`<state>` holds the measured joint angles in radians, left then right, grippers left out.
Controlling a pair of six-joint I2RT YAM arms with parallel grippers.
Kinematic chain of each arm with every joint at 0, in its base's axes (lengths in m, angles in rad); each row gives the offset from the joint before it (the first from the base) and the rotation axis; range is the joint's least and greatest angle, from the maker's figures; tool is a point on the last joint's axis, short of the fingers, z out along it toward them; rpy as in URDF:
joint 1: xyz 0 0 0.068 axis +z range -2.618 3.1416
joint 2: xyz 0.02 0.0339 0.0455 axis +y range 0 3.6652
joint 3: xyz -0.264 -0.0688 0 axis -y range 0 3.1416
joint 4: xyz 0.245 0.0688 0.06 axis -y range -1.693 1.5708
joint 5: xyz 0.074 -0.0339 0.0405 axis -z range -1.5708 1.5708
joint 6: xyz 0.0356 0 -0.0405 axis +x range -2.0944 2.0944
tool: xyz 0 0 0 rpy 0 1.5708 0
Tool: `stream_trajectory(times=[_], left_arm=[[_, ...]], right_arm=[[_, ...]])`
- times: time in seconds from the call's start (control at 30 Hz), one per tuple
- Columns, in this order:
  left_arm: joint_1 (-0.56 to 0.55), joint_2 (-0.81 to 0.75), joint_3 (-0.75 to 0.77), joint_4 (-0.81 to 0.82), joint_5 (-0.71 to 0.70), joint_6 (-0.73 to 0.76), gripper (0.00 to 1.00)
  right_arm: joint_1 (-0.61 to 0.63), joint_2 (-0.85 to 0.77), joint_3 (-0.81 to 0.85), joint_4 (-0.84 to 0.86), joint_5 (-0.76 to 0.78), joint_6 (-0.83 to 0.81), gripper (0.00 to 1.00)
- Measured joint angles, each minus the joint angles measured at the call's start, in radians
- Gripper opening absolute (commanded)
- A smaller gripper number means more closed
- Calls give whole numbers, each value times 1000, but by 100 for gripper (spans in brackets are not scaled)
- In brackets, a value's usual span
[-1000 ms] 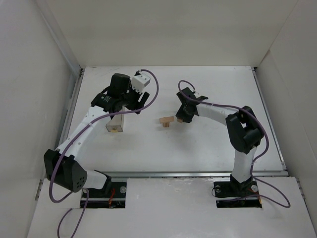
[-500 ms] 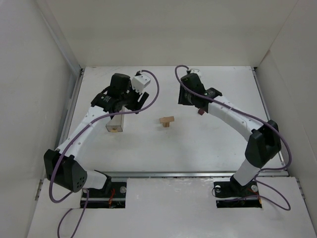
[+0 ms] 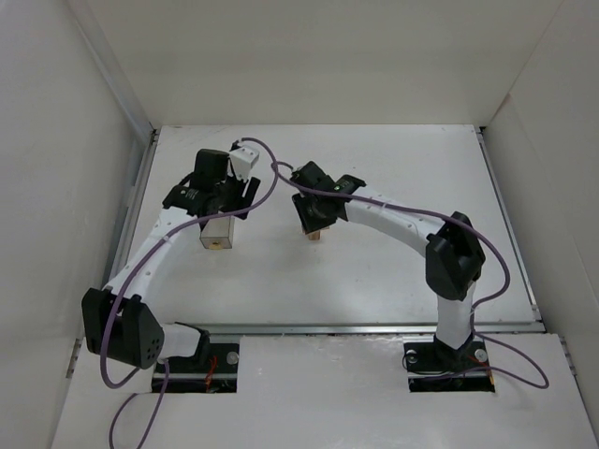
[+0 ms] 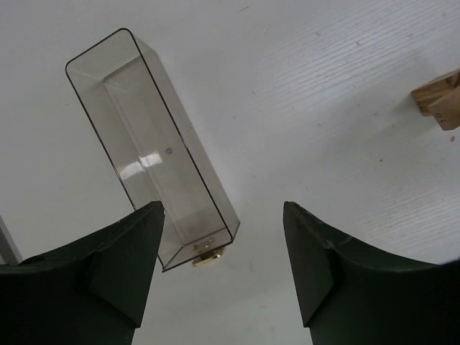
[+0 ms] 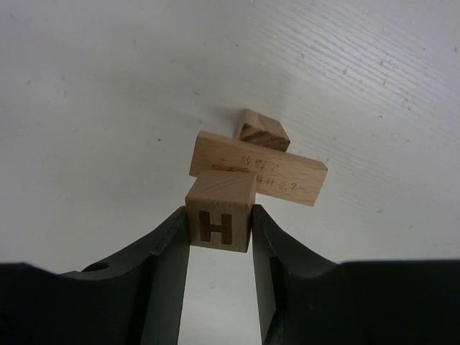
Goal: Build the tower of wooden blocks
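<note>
Two small bars of pale wood lie crossed on the white table [image 5: 93,86], and that is the wood block tower [image 5: 257,169] so far. It sits near the middle of the table, right under your right gripper [image 5: 220,224]. That gripper's fingers are pinched on a little cube [image 5: 219,214] with a brown letter H on its face. The cube hangs just by the top bar, and you cannot tell if it touches it. Your left gripper [image 4: 221,215] is spread wide with nothing in it. It hangs over a clear plastic box [image 4: 144,136], well apart from the tower.

These blocks look very light, hard and smooth, with flat sides and sharp corners. They should not bend or break. But nothing sticks them together, so one small bump could knock the stack over. Hold the cube by two flat sides, as it is held now, and let go softly.
</note>
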<state>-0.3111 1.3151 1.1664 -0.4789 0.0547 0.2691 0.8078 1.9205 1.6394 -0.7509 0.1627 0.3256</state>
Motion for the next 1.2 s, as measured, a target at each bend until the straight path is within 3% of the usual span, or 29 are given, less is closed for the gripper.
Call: stream_trajectory(times=[0.67,1.2], left_arm=[[12,-23,-29,26,-14,-40,64],[12,-23,-29,29,-14,-44,64]], right_arm=[[4,-10,0,3,92,95,0],[-36,-12,-40,62,48,126,0]])
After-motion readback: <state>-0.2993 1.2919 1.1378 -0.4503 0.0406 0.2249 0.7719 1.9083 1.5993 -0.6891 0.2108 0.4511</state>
